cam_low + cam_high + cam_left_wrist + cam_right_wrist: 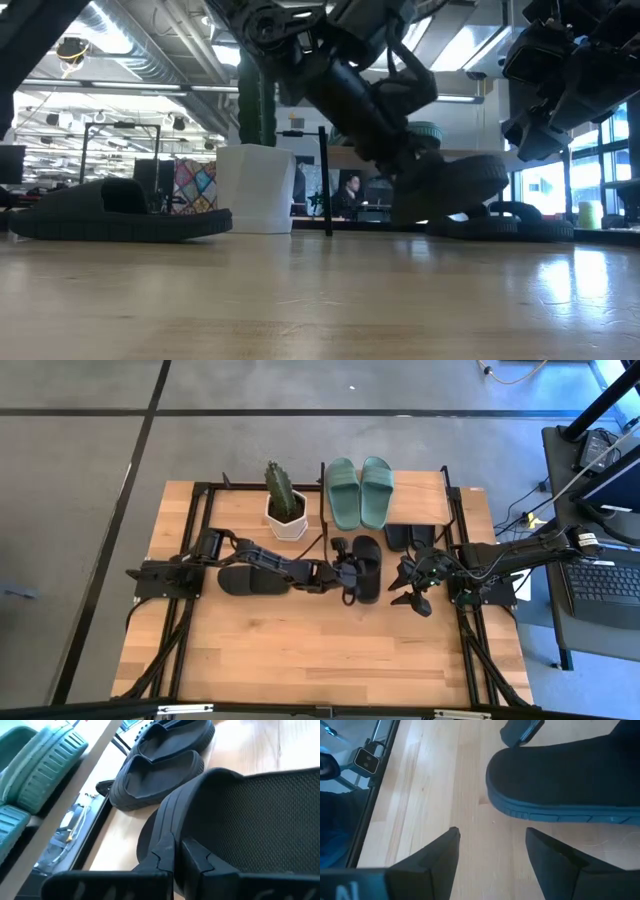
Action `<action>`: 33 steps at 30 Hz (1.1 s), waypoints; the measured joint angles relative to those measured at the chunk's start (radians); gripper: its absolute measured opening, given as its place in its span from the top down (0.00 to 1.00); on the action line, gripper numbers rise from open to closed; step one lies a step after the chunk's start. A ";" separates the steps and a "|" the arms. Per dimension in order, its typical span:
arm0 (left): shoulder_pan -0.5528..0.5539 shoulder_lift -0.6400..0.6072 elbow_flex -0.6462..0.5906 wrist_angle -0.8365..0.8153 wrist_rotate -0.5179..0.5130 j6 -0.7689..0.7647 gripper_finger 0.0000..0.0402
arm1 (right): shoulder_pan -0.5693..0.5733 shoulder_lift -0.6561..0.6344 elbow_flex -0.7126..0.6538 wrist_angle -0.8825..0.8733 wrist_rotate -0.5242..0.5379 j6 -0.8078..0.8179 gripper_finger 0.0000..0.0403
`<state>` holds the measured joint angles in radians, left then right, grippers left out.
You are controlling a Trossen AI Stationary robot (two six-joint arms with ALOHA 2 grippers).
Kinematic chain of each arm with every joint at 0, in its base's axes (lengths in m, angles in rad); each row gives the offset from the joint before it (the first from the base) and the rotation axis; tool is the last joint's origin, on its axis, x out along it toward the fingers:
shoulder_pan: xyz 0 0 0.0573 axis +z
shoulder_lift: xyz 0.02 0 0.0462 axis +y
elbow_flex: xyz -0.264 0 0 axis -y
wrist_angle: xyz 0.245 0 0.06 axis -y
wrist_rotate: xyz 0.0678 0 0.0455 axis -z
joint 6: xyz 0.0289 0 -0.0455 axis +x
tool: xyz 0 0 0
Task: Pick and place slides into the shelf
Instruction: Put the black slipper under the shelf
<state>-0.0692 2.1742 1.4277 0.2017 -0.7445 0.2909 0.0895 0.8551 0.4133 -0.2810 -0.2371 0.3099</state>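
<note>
My left gripper [349,572] reaches across the table's middle and is shut on a black slide [367,568], just in front of the shelf [425,508]. The sage-green pair [360,491] lies on the shelf's wooden top board. Two black slides [160,765] lie on the table under that board. Another black slide [250,581] lies sole-down beneath the left arm. My right gripper [410,598] hovers open just right of the held slide, touching nothing. In the right wrist view its fingers [445,855] stand over bare wood, short of the slide's sole edge [560,810]. My left gripper [176,851] pinches the black slide by the edge of its wide strap [172,815], the fingers coming level from the table's left. The low view shows the slide [450,185] tilted, one end raised. I cannot tell whether its lower end rests on the table.
A cactus in a white pot [285,510] stands left of the shelf, close behind the left arm. The table's black frame rails [465,630] run along both sides. Bare wood [320,650] lies toward the near edge. A laptop [605,580] sits on a stand off the right side.
</note>
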 joint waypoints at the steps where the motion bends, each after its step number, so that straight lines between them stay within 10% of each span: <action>1: 0.002 0.000 0.000 0.010 0.001 -0.007 0.99 | 0.000 0.000 0.000 0.000 0.000 0.000 0.44; 33: 0.041 0.071 0.002 0.077 0.040 -0.008 0.85 | 0.000 0.000 0.000 -0.001 0.001 0.000 0.44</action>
<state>-0.0285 2.2452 1.4296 0.2783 -0.7043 0.2834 0.0891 0.8547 0.4131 -0.2822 -0.2363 0.3096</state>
